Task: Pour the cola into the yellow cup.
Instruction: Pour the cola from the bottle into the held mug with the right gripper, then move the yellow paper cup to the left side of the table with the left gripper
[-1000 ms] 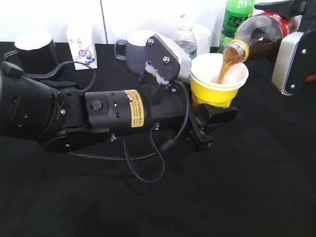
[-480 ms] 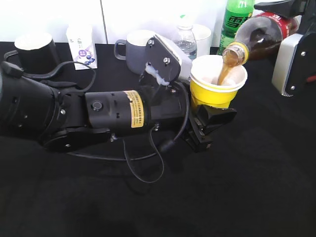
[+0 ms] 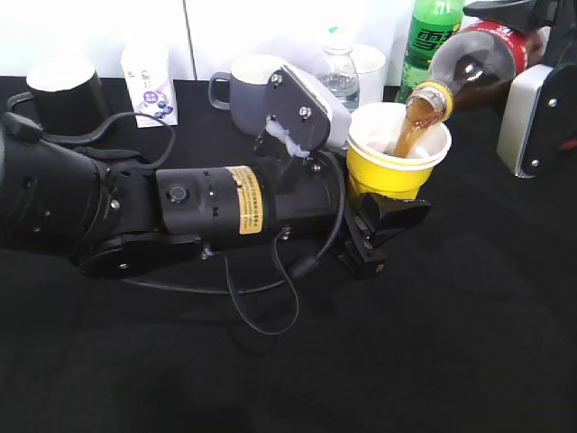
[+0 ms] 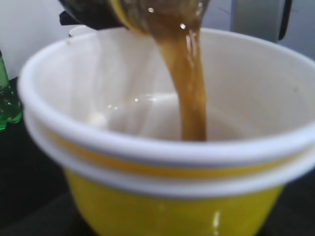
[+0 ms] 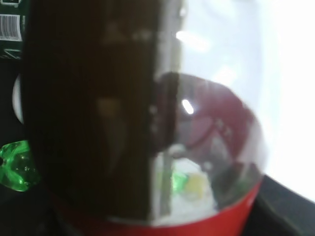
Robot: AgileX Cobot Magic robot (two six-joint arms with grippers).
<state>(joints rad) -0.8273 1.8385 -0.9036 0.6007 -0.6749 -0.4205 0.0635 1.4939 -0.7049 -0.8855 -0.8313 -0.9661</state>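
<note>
1. We see the cola (image 3: 478, 56), a dark brown drink in a tall clear plastic bottle with a red label, tipped steeply at the 1 o'clock corner of the exterior view; its yellowish neck ring points down toward 7 o'clock, just above the cup's rim.
2. A brown stream falls from the bottle mouth into the yellow cup (image 3: 394, 170), a small tapered disposable cup with a white rim and white inside; in the left wrist view the stream (image 4: 189, 83) drops from 12 o'clock into the cup (image 4: 162, 216); the liquid level is hidden by the near rim.
3. The left gripper (image 3: 383, 221) sits at the cup's 6 o'clock; its black jaws are closed around the lower yellow wall, holding the cup upright.
4. The right gripper holds the bottle (image 5: 147, 123), which fills the right wrist view; the jaws themselves are hidden, so we cannot tell their exact spread.
5. Behind the cup, toward 11 o'clock on the black tabletop (image 3: 433, 352), stand a grey mug (image 3: 242, 90) and a clear water bottle (image 3: 340, 70), and toward 12 o'clock a green soda bottle (image 3: 431, 32); a dark mug (image 3: 63, 95) and a small white carton (image 3: 149, 83) stand at 10 o'clock.
</note>
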